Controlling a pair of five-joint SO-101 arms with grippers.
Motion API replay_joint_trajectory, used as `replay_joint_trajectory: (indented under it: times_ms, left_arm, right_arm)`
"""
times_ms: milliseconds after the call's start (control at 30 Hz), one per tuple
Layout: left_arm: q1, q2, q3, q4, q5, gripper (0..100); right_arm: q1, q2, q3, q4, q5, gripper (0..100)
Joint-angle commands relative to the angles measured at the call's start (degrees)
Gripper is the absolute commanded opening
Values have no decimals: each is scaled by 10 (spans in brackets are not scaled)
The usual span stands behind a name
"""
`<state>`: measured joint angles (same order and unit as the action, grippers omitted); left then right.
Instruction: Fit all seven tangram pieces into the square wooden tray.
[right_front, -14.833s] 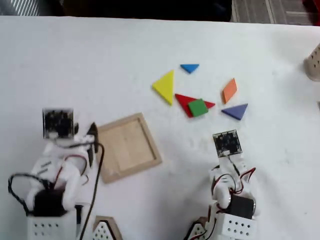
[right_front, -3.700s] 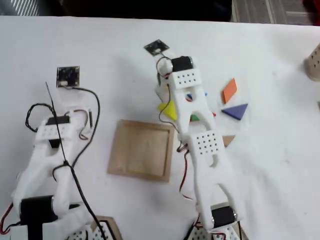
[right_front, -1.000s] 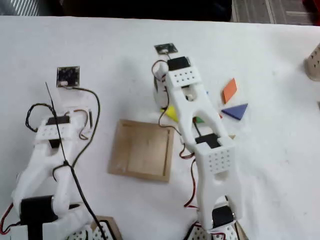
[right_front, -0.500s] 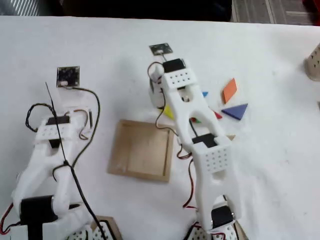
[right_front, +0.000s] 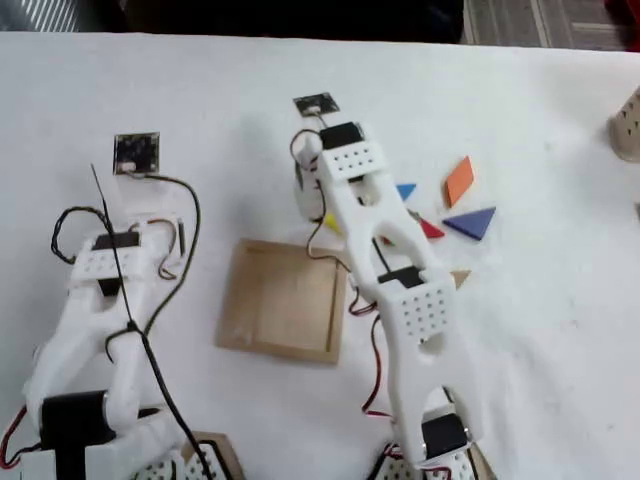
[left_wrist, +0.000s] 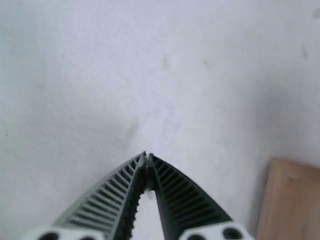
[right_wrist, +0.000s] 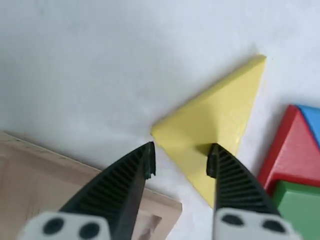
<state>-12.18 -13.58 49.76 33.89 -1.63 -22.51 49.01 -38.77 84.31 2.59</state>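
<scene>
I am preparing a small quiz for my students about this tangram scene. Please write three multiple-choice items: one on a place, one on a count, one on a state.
1. Where does the yellow triangle lie?
A) in the wooden tray
B) on the table beside the tray
C) under the tray

2. How many pieces are in the tray?
A) none
B) two
C) seven

3. The left tool is:
A) wide open
B) shut and empty
C) shut on a piece

Answers:
1 B: the right wrist view shows it flat on the table by the tray's corner.
2 A: the high view shows bare wood inside.
3 B: it is closed to the tip with nothing in it.
</scene>
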Motion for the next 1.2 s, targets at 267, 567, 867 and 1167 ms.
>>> replay_joint_trajectory:
  times_ms: [267, 567, 867, 1167]
  left_arm:
    - [-6, -30, -18, -13, -5, 24]
    - [-6, -30, -18, -13, -5, 24]
    - [-6, -31, -18, -14, -5, 24]
    - [-6, -31, -18, -13, -5, 24]
  right_arm:
    - [-25, 10, 8, 12, 111, 342]
    - [-8, -41, 6, 19, 111, 334]
    - [19, -53, 6, 0, 84, 334]
    - [7, -25, 1, -11, 80, 334]
